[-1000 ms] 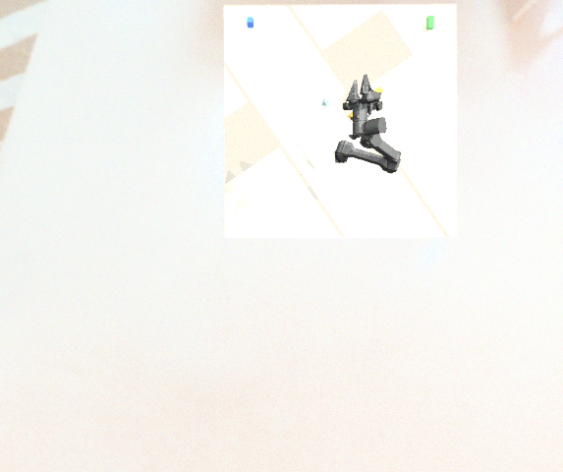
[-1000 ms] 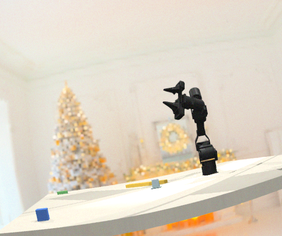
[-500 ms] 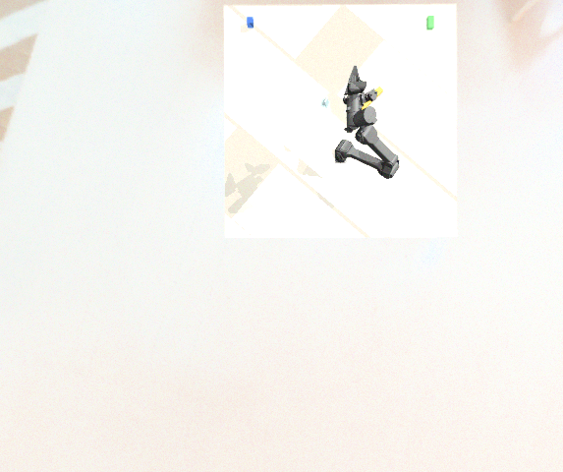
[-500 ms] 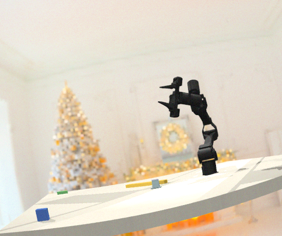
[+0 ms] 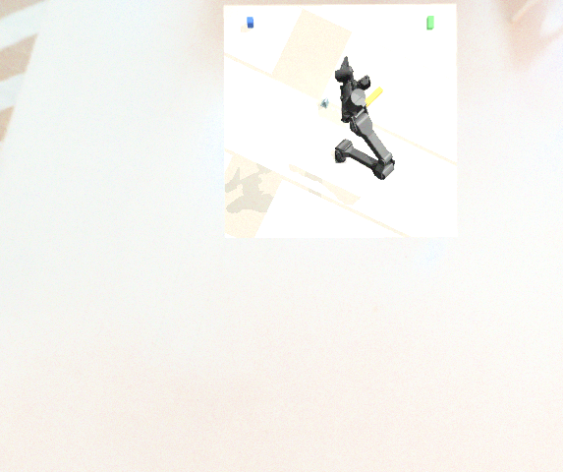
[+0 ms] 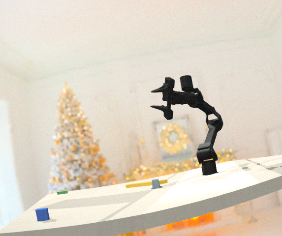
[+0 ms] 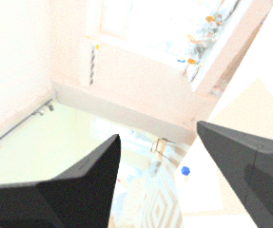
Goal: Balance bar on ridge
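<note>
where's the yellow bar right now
In the top view the yellow bar lies on the table right of the small grey ridge, partly hidden under the arm.

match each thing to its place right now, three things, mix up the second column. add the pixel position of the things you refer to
1. yellow bar (image 5: 374, 95) (image 6: 138, 184)
2. blue block (image 5: 250, 22) (image 6: 42, 214) (image 7: 185, 170)
3. gripper (image 5: 345, 63) (image 6: 151, 99) (image 7: 158, 129)

A. raised above the table, fingers apart
B. lying on the table, off the ridge (image 5: 324, 102) (image 6: 155, 183)
C. near a table corner, across from the green block (image 5: 429, 23) (image 6: 62, 192)

Pairs: 1-B, 2-C, 3-A
</note>
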`<act>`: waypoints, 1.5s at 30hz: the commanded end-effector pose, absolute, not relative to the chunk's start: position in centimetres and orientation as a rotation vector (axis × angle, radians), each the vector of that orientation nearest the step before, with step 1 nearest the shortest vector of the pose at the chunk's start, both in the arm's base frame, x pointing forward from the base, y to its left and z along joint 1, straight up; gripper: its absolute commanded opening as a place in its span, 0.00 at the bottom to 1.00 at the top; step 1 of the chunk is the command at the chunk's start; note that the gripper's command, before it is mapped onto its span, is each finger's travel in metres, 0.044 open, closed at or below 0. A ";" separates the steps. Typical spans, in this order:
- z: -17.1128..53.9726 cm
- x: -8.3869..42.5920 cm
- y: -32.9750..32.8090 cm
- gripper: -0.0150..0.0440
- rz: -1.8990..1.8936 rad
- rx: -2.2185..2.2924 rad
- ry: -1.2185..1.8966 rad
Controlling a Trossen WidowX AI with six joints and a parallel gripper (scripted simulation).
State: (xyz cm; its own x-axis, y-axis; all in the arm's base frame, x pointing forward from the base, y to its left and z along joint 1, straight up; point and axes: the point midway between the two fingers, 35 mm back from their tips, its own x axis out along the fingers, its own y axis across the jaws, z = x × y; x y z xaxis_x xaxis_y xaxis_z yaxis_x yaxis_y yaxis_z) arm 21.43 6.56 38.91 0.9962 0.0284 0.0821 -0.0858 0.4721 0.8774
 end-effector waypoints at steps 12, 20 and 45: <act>35.8 26.6 6.2 0.79 -0.116 0.781 0.118; 33.5 29.2 4.9 0.79 -0.215 0.657 0.235; 25.0 34.3 -2.4 0.79 -0.477 0.426 0.680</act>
